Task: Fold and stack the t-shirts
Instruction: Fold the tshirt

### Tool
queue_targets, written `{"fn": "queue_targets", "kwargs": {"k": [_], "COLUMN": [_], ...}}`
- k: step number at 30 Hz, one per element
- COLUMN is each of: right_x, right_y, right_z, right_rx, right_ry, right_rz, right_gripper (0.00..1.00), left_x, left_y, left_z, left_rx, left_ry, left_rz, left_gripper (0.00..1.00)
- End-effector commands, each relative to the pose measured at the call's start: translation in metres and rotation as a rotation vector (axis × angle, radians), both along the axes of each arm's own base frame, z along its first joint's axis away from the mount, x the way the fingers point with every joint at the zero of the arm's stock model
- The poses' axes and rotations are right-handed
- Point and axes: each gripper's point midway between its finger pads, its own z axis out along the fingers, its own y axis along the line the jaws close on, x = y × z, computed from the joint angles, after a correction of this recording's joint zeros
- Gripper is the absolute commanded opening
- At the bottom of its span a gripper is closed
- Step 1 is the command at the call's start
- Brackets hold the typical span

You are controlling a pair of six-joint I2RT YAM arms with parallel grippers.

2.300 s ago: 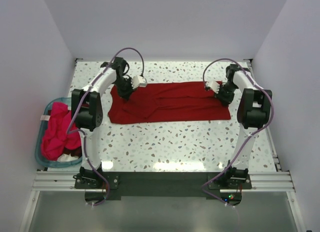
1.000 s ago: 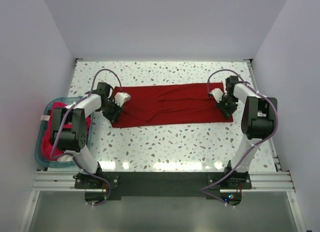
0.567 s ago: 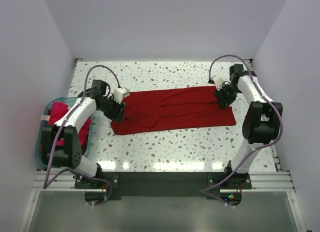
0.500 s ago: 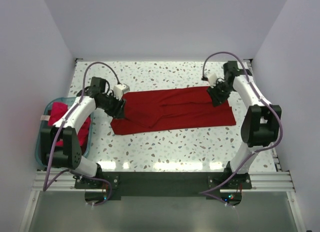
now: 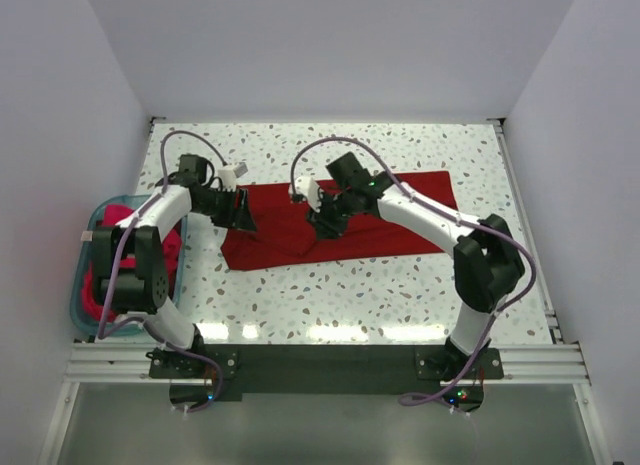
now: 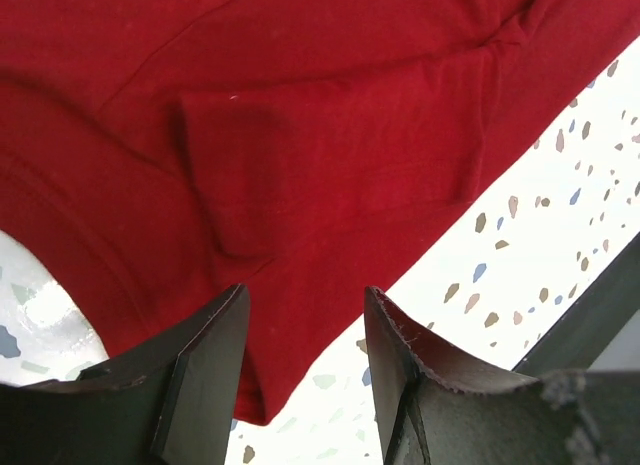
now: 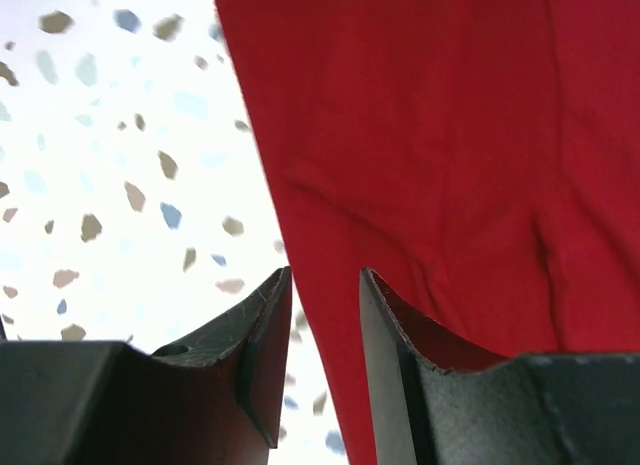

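Crimson t-shirt (image 5: 380,237), wht speckled table (image 5: 350,305), teal basket (image 5: 76,303).

Robotics lab cell: plain white walls (image 5: 330,55) box in the speckled tabletop (image 5: 330,295) beneath the left gripper (image 5: 244,215), with an aluminium frame rail (image 5: 540,362) well behind it.

Bright even light; glare on table (image 5: 330,331); wrist foregrounds perhaps soft

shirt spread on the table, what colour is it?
Deep crimson t-shirt, plain; shows best in the left wrist view.
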Motion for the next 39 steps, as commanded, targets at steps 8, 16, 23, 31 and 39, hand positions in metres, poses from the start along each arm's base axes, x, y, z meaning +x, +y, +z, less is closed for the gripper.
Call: {"fn": "queue_targets", "kwargs": {"k": [8,16,23,31,39], "right_x": [-0.02,-0.007,0.002,0.004,-0.008], "right_y": [0.073,0.083,0.087,0.081,0.077], "right_z": [-0.034,-0.06,-0.051,-0.063,-0.069], "right_rx": [-0.01,-0.055,-0.045,-0.103,-0.119], "right_ry": [-0.114,-0.14,-0.165,-0.163,-0.118], "right_rz": [0.259,0.246,0.225,0.253,0.289], "right_gripper": [0.38,0.36,0.33,0.33,0.38], "left_x": [0.003,-0.004,-0.006,-0.003,-0.005], "left_y": [0.014,0.018,0.017,0.019,0.019], "left_z": [-0.008,-0.016,-0.019,-0.02,-0.025], "left_rx": [-0.045,-0.015,-0.017,-0.011,-0.009], "left_ry": [0.091,0.114,0.115,0.111,0.123], "left_rz": [0.074,0.056,0.045,0.041,0.034], "left_gripper": [0.54,0.54,0.54,0.54,0.56]}}
